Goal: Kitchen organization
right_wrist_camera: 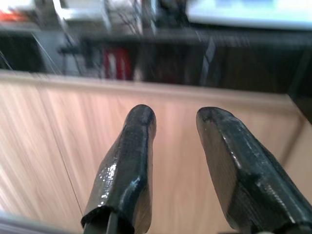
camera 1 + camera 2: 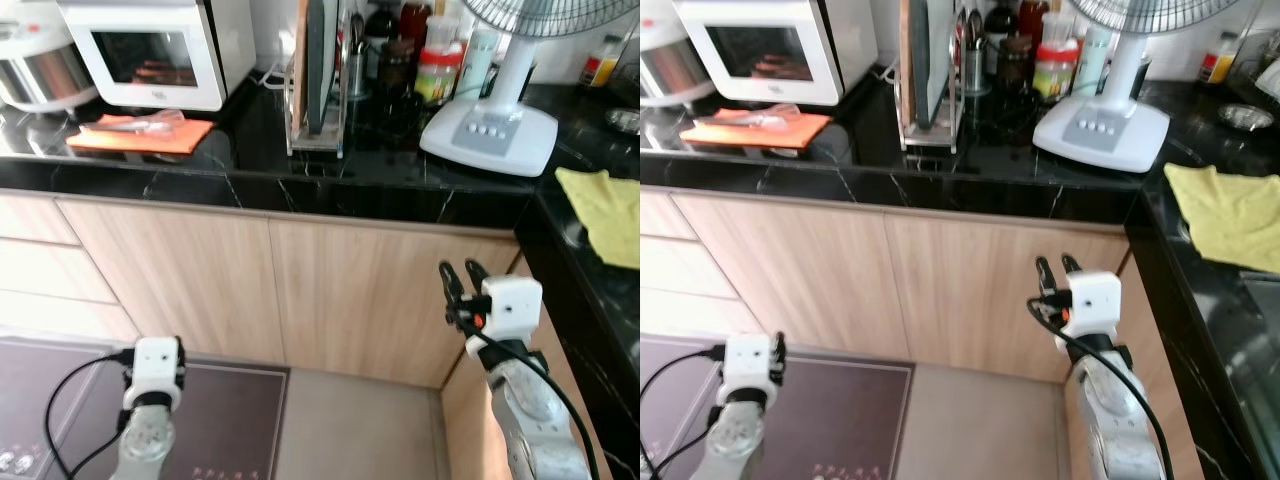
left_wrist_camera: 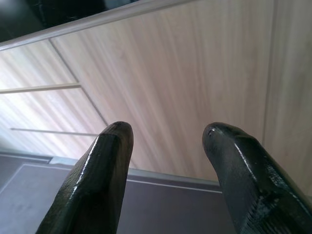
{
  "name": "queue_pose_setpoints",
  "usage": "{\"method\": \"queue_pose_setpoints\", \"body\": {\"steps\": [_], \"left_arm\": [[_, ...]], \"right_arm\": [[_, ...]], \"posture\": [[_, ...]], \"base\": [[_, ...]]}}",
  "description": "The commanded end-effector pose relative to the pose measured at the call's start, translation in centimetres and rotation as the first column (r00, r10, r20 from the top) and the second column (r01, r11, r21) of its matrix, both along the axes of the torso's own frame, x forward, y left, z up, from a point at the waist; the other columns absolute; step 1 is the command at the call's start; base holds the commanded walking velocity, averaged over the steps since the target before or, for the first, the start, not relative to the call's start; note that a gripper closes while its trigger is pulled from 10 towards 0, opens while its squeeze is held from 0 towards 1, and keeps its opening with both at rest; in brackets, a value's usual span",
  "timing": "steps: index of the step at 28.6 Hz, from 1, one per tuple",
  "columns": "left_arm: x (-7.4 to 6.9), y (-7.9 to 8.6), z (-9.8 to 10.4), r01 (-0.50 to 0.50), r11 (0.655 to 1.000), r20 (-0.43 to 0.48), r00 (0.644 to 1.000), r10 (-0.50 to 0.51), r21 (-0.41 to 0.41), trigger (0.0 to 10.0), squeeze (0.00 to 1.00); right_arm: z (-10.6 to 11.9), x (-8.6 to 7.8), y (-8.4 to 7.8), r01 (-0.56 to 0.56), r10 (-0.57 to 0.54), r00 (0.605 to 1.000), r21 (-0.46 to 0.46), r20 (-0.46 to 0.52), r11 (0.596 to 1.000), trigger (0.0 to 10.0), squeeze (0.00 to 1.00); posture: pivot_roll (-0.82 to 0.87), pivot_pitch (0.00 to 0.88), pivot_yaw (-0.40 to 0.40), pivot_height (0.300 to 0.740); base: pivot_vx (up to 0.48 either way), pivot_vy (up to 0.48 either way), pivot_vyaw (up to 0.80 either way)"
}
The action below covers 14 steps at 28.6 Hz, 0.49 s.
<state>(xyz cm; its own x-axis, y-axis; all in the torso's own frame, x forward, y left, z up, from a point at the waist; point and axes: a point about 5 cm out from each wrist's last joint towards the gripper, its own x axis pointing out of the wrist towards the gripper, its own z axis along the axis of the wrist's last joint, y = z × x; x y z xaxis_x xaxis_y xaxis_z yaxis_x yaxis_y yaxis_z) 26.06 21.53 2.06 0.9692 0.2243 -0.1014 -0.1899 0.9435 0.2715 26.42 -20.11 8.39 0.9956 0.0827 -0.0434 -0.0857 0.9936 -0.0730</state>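
A black stone counter (image 2: 300,180) runs across in front of me and turns along my right side. On it lie an orange cloth (image 2: 140,135) before a white microwave (image 2: 150,50), and a yellow cloth (image 2: 605,210) on the right wing. My right gripper (image 2: 458,268) is raised in front of the wooden cabinet doors (image 2: 350,300), about level with the counter top, fingers pointing up, open and empty. Its wrist view shows the two black fingers (image 1: 131,161) apart against the cabinet. My left gripper (image 3: 168,129) hangs low over the floor mat, open, holding nothing.
A white fan base (image 2: 490,130), a rack with cutting boards (image 2: 318,80), several bottles and jars (image 2: 440,60) and a rice cooker (image 2: 35,70) stand on the counter. A dark floor mat (image 2: 220,410) lies before the cabinets. Drawers (image 2: 40,270) are at left.
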Motion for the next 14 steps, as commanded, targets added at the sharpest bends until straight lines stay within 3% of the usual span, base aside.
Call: {"method": "queue_pose_setpoints", "body": {"steps": [1, 4, 6, 14], "left_arm": [[-0.1, 0.5, -0.4, -0.013, 1.0, -0.036, 0.999, 0.013, 0.0, 10.0, 0.0], [-0.1, 0.8, -0.6, -0.01, 1.0, -0.052, 0.999, 0.009, 0.0, 10.0, 0.0], [0.0, 1.0, -0.7, -0.005, 1.0, -0.068, 0.998, 0.005, -0.004, 10.0, 0.0], [-0.1, 1.1, -1.1, -0.01, 1.0, -0.083, 0.996, 0.009, -0.005, 10.0, 0.0]], "right_arm": [[-0.6, 0.0, 0.0, -0.001, 0.001, 1.0, 0.005, -0.028, 1.0, 10.0, 0.0], [-2.2, -0.4, -0.5, 0.028, -0.027, 0.995, 0.011, -0.096, 1.0, 10.0, 0.0], [-4.2, -1.0, -0.8, 0.026, -0.024, 0.984, 0.013, -0.178, 1.0, 10.0, 0.0], [-7.8, -2.4, -1.1, 0.042, -0.038, 0.947, 0.005, -0.319, 0.999, 10.0, 0.0]], "posture": [[-0.11, 0.0, 0.004, 0.74], [-0.11, 0.0, 0.003, 0.74], [-0.11, 0.0, 0.003, 0.74], [-0.11, 0.0, 0.001, 0.74]], "base": [[0.0, 0.0, 0.0], [0.0, 0.167, 0.0], [0.0, 0.48, 0.0], [0.0, 0.48, 0.0]]}}
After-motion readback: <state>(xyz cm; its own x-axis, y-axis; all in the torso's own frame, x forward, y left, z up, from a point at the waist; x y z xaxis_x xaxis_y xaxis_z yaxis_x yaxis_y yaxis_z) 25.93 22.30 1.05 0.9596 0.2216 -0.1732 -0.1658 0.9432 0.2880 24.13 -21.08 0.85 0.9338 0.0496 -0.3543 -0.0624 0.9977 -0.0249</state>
